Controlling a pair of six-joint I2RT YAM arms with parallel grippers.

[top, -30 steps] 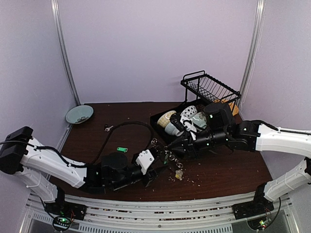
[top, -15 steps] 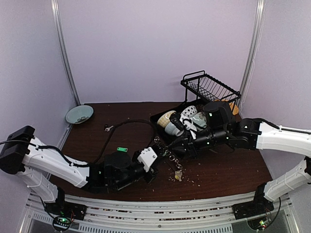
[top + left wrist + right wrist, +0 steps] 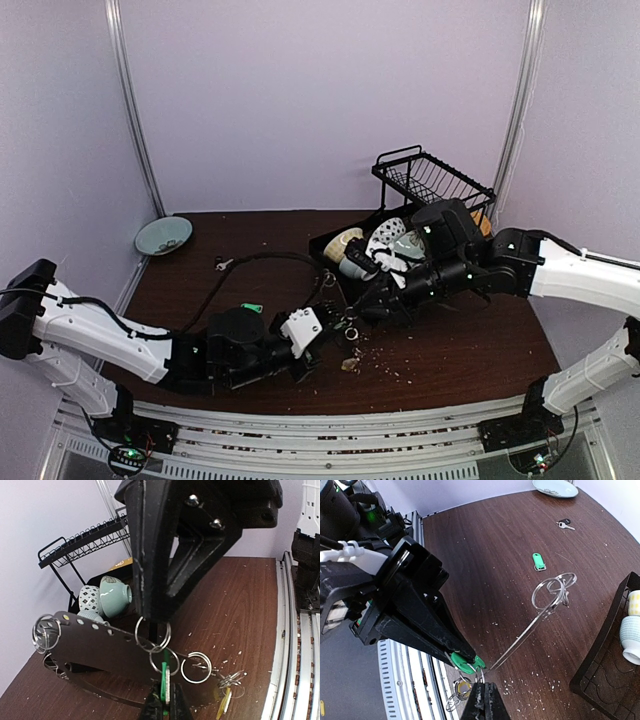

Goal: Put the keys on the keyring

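left pincer [image 3: 164,701] clamps green key [image 3: 164,676]; right pincer [image 3: 482,692] grips keyring [image 3: 520,637].

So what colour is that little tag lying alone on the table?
Bright green; the right wrist view shows the tag best.

White shells cover the long links of the left arm [image 3: 95,335] and right arm [image 3: 580,278]; the joints are black. A thin black cable [image 3: 110,312] runs along the left arm. Silver screws [image 3: 192,500] stud the black right gripper [image 3: 151,614].
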